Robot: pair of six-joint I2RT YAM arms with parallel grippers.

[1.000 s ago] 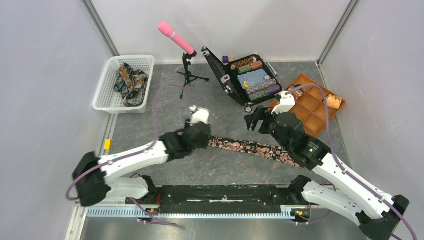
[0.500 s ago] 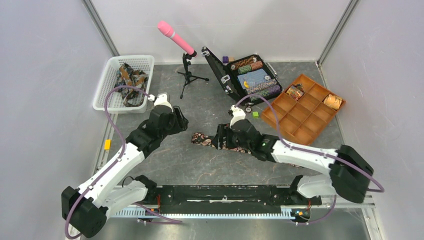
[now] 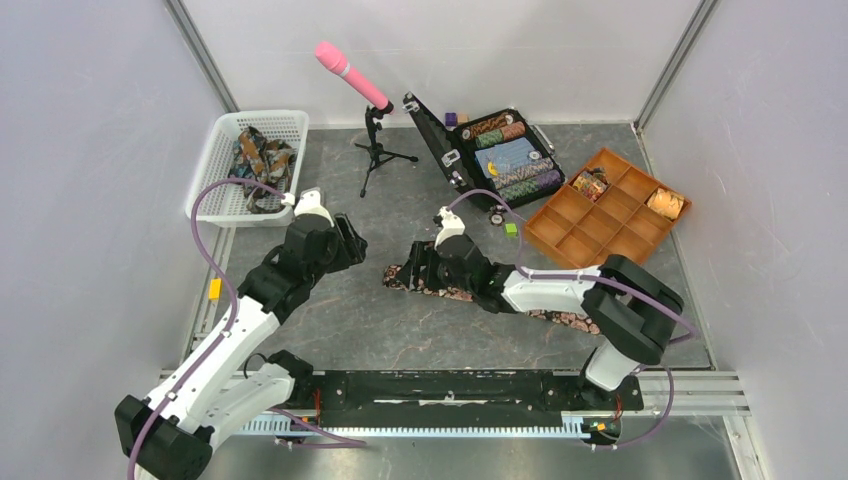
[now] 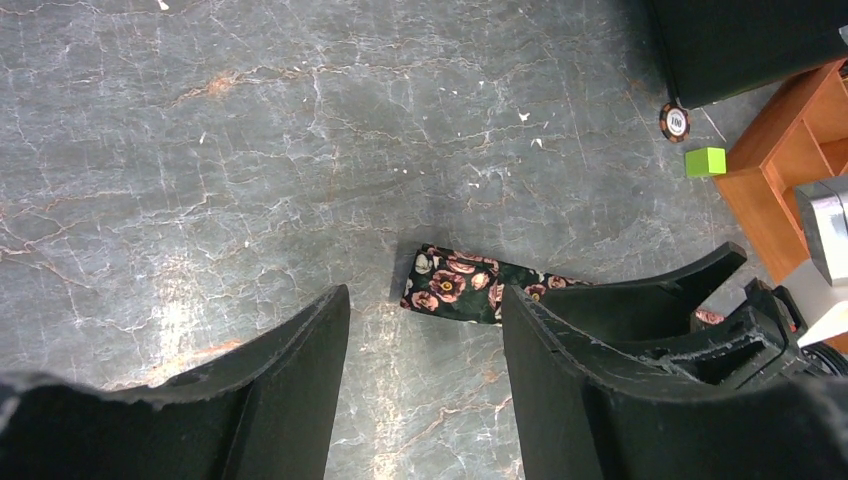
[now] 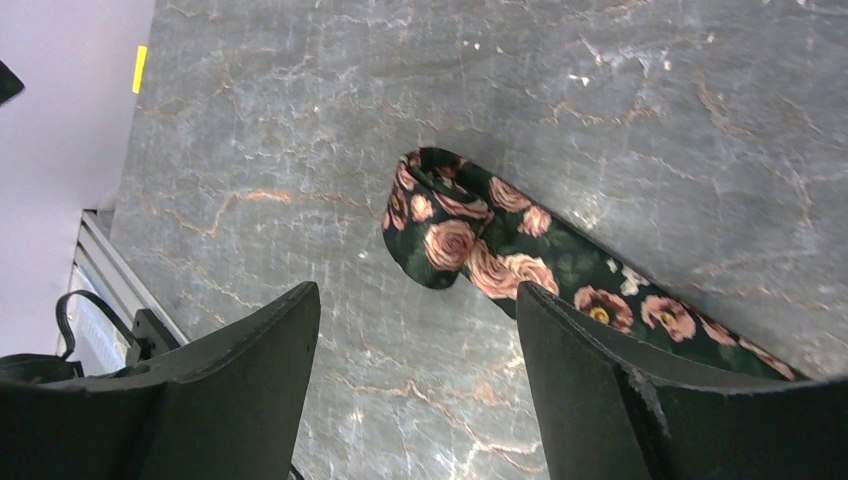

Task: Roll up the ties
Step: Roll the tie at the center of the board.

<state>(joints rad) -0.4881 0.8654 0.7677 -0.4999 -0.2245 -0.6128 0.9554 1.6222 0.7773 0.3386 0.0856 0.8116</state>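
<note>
From above, the tie lies flat across the middle of the table. One end is turned over toward the left, and the rest runs under the right arm, so start your roll at that turned end. The right claw sits over it, spread and pinching nothing. The left claw hovers just to the left, also spread and empty. In the left wrist view the tie's end shows in the gap of that claw, dark green with pink roses. You could lower this claw to pin the strip while the other one turns. In the right wrist view the end is folded into one loose loop. Close on it squarely and keep the edges aligned, or the coil will likely cone out. The cloth looks soft and slippery.
</note>
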